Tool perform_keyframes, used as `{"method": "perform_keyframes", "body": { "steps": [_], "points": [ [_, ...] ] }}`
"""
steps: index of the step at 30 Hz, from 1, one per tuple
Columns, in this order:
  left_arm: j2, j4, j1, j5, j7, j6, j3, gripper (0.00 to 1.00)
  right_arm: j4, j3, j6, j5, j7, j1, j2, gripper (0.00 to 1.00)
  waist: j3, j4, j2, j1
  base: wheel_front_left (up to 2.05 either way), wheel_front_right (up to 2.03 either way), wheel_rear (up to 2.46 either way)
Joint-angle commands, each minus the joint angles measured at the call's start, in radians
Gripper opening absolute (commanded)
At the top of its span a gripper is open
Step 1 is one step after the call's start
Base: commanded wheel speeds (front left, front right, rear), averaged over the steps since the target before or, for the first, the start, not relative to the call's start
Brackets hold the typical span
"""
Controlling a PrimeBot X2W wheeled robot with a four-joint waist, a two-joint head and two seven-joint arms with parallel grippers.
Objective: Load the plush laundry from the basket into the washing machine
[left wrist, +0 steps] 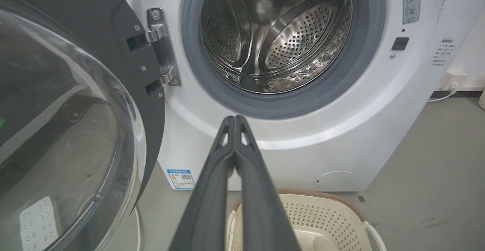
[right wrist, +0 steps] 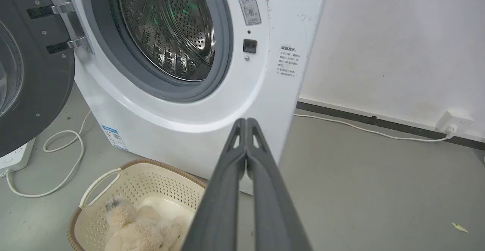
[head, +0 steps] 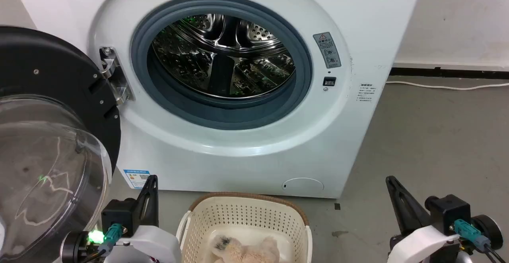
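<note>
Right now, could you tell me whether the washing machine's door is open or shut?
Open: the door is swung aside on its hinge, exposing the drum.

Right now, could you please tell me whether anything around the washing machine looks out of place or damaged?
Nothing serious stands out. The door is open, the drum empty, and the plush toy lies in the upright basket. Only a small pale scrap litters the floor near the wall.
</note>
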Motion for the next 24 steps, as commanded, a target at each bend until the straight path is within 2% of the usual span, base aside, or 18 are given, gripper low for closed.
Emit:
{"method": "perform_keyframes", "body": {
  "steps": [1,24],
  "points": [
    [0.0,-0.005,-0.006,0.009,0.0,0.002,0.0,0.0,-0.005,-0.002,0.001,-0.007,0.0,-0.012,-0.001,0.0,0.0,0.0,0.0,0.0,0.0,0.0,0.0],
    [0.0,-0.005,-0.006,0.009,0.0,0.002,0.0,0.0,-0.005,-0.002,0.001,-0.007,0.0,-0.012,-0.001,0.0,0.0,0.0,0.0,0.0,0.0,0.0,0.0]
  ]
}}
